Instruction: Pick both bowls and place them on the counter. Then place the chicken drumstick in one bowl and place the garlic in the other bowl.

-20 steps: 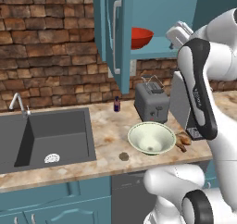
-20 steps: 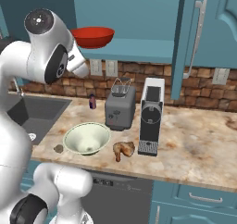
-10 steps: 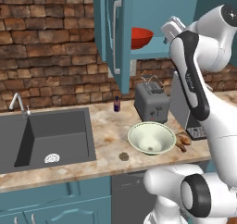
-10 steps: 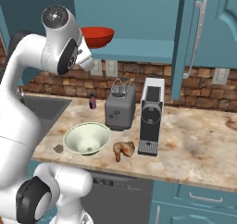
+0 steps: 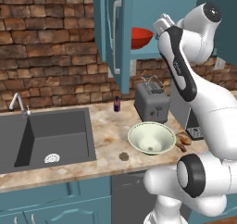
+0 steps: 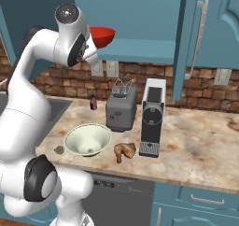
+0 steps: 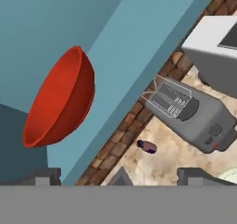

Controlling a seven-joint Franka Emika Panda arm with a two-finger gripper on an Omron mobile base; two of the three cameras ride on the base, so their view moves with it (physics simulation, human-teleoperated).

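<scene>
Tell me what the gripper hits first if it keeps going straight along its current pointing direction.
Likely the edge of the cabinet shelf just beside the red bowl. In the hand view the open gripper aims between the bowl and the toaster, with the bowl off-centre. Depth is unclear.

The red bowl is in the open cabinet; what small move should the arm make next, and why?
Probably advance the open claw toward the red bowl until its rim sits between the fingers. That bowl rests on the cabinet shelf, while the cream-green bowl already stands on the counter. The hand view has the red bowl off to one side, so some re-aiming seems needed.
</scene>
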